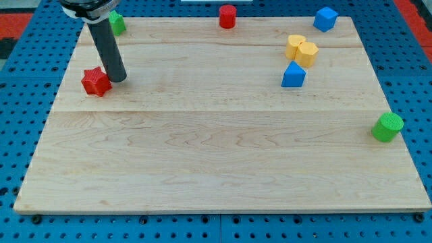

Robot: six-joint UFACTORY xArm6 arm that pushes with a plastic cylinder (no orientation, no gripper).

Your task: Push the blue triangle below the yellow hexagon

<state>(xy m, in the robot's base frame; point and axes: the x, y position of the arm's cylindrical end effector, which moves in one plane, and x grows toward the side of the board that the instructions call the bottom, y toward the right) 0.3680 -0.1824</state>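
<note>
Only one camera view is on offer, looking down across a wooden worktop [223, 169] resting on a blue perforated base. No gripper exists on this arm, so nothing is clamped or held; it ends in a dark rod whose lower end, my tip [117, 79], rests at the view's left, touching or just beside the red star [96, 82].

The blue triangle [293, 75] sits well apart from my tip, toward the view's right. It lies just below two yellow blocks that touch each other: one looks like the yellow hexagon [307, 52], the other yellow block [294, 46] I cannot shape with certainty. The triangle seems already below the hexagon, a little to the left, so I judge the task nearly or wholly met, perhaps needing a small nudge rightward.

Other pieces sit near the edges, likely out of the way: a red cylinder [227, 16] at the top, a blue cube [325, 19] top right, a green cylinder [387, 127] at the right edge, and a green block [117, 23] half hidden behind the rod.
</note>
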